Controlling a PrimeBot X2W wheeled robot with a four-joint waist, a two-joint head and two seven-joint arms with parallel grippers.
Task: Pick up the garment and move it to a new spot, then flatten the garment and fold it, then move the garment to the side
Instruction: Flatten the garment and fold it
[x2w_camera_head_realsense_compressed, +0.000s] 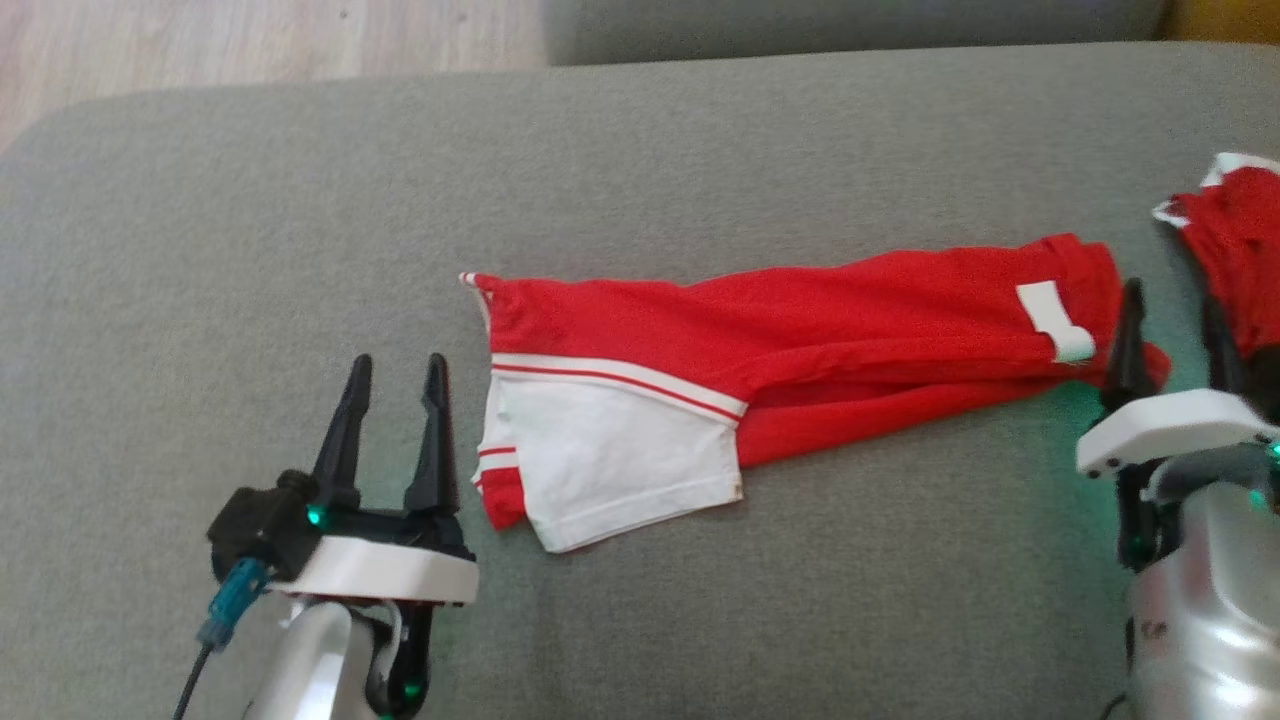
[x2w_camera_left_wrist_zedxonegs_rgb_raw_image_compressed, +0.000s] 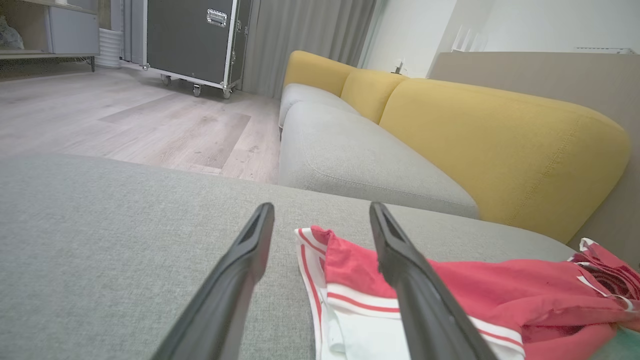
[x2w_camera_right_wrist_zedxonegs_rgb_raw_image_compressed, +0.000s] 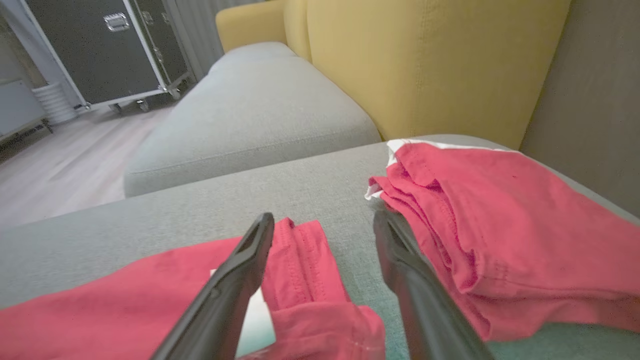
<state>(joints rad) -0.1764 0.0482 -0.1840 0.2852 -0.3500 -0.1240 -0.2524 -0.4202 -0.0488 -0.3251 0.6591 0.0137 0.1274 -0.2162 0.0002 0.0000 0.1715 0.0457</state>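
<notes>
Garment (x2w_camera_head_realsense_compressed: 800, 330): red, with a white panel edged in red and white stripes, laid out as a long folded band on the grey sofa cushion (x2w_camera_head_realsense_compressed: 700, 150). Its white-panelled end lies just to the right of the left tool (x2w_camera_head_realsense_compressed: 398, 365), close beside that tool's right finger; I cannot tell whether they touch. The left tool stands wide apart at the fingers and grips nothing. In its wrist view the garment's striped corner shows beyond and between the two fingers.

The garment's other end, all red with a white label (x2w_camera_head_realsense_compressed: 1050, 315), reaches the right tool (x2w_camera_head_realsense_compressed: 1172, 300). This tool is also spread wide and holds nothing. Its left finger stands over the bunched red end by the label, with bare cushion between the fingers. Just beside its right finger lies a second red cloth (x2w_camera_head_realsense_compressed: 1235, 250), folded in layers, with white at its far edge.

Ahead of both tools are a yellow backrest (x2w_camera_left_wrist_zedxonegs_rgb_raw_image_compressed: 500, 145), a wooden floor (x2w_camera_left_wrist_zedxonegs_rgb_raw_image_compressed: 125, 120) and a black wheeled case (x2w_camera_left_wrist_zedxonegs_rgb_raw_image_compressed: 190, 40).
</notes>
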